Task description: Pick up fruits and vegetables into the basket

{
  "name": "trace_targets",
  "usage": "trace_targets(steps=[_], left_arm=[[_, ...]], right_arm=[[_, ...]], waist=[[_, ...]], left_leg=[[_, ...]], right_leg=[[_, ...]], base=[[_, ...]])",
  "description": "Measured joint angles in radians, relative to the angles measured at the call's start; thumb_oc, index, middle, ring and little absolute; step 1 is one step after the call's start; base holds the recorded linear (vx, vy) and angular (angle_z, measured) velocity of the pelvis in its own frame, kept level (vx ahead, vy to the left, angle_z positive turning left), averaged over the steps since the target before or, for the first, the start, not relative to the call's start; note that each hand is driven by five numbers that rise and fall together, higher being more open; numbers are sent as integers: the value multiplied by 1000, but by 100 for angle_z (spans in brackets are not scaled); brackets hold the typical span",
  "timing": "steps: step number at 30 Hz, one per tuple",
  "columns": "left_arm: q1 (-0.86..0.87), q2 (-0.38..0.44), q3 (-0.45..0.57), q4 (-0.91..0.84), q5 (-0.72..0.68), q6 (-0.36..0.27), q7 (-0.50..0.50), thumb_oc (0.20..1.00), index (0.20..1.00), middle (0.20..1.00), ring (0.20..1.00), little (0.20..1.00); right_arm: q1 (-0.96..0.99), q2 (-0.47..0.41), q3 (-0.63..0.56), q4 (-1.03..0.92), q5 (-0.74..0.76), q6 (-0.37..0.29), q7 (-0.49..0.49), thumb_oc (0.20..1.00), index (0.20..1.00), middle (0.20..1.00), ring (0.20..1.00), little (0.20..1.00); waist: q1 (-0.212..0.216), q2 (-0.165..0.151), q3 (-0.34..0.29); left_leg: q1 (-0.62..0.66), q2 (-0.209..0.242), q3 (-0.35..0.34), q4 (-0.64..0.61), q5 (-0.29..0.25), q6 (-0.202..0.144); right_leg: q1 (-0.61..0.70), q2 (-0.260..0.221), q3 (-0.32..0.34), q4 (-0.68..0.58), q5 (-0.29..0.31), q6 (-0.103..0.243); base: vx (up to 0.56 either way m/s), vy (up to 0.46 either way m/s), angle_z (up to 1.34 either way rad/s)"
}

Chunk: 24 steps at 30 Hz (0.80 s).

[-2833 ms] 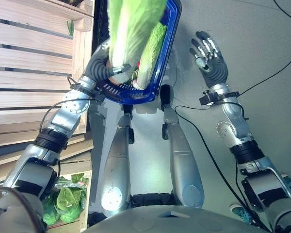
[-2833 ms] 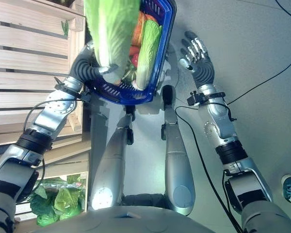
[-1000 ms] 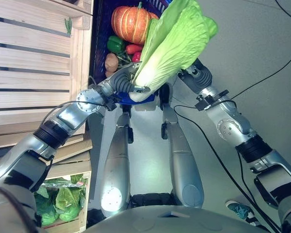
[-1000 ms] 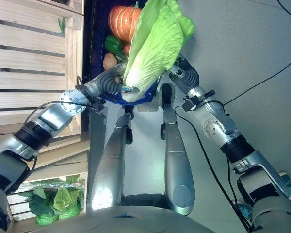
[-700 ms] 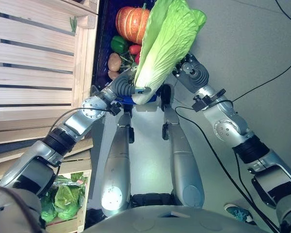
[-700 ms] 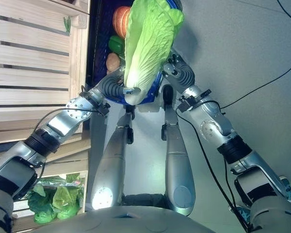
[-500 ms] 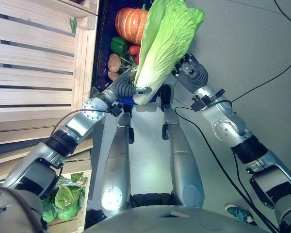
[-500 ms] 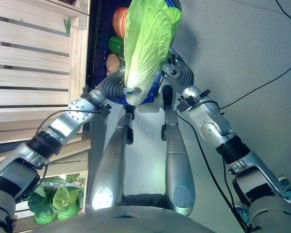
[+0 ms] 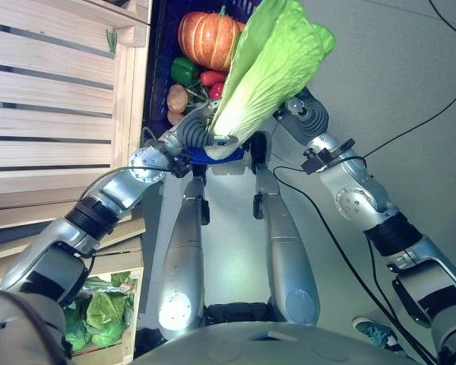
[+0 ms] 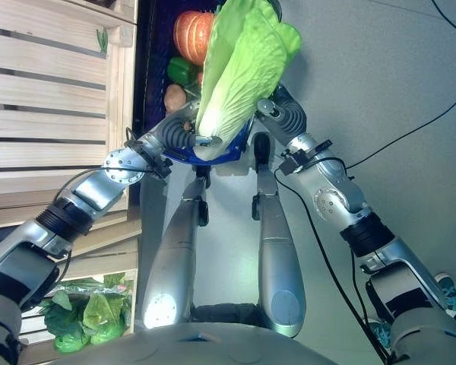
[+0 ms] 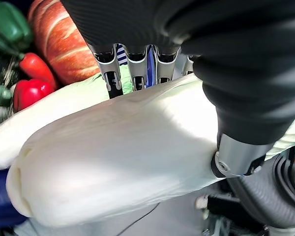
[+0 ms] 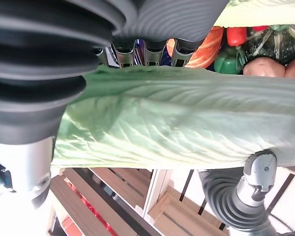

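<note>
Our left hand (image 9: 196, 133) curls fingers (image 11: 110, 73) around the cabbage (image 9: 270, 68) above the basket (image 10: 228, 152), our right hand open against it.

- Both eye views look steeply down from the head, sharing the cabbage (image 9: 270, 72) and basket (image 9: 161, 68).
- Wrist views sit tight against that cabbage.

The cabbage (image 9: 270, 68) hides the right part of the basket (image 9: 213, 154), leaving a strip of blue rim. The pumpkin (image 9: 207, 38) is cut by the cabbage leaf. The right robot hand (image 9: 304, 114) lies behind the leaves, its fingers hidden. The left robot hand (image 9: 195, 133) fingertips are hidden behind the white stalk.
</note>
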State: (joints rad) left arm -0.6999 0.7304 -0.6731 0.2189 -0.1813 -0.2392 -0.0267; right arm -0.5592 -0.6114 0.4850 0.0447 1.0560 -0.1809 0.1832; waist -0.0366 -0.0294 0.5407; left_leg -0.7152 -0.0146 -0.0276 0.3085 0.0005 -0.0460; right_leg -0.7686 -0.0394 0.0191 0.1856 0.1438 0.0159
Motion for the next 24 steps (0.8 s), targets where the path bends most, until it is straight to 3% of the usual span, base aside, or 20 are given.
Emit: trace_targets(steps=[6, 16, 17, 24], left_arm=[[-46, 34, -42, -1, 94, 1, -2, 200, 200, 200, 200, 200], [-69, 55, -64, -7, 123, 23, -28, 200, 200, 200, 200, 200], [-76, 59, -68, -7, 124, 28, -40, 200, 200, 200, 200, 200], [-86, 54, -78, -14, 124, 40, -54, 200, 200, 200, 200, 200]], right_arm=[[-1, -13, 12, 0, -21, 2, -25, 1000, 1000, 1000, 1000, 1000], [0, -25, 33, 0, -21, 1, -44, 1000, 1000, 1000, 1000, 1000], [2, -28, 36, 0, -21, 1, -44, 200, 200, 200, 200, 200], [7, -33, 39, 2, -23, -18, -71, 200, 200, 200, 200, 200]], waist=[[-1, 0, 0], [-14, 0, 0], [-16, 0, 0], [-18, 0, 0]], left_leg=[[0, 0, 0, 0, -3, 1], [0, 0, 0, 1, -3, 1], [0, 0, 1, 1, -3, 1], [0, 0, 1, 1, -3, 1]], right_leg=[[0, 0, 0, -1, 3, -5], [0, 0, 0, -1, 3, -5], [0, 0, 0, -1, 3, -5], [0, 0, 1, -1, 3, -5]], base=[[0, 0, 0], [0, 0, 0], [0, 0, 0], [0, 0, 0]])
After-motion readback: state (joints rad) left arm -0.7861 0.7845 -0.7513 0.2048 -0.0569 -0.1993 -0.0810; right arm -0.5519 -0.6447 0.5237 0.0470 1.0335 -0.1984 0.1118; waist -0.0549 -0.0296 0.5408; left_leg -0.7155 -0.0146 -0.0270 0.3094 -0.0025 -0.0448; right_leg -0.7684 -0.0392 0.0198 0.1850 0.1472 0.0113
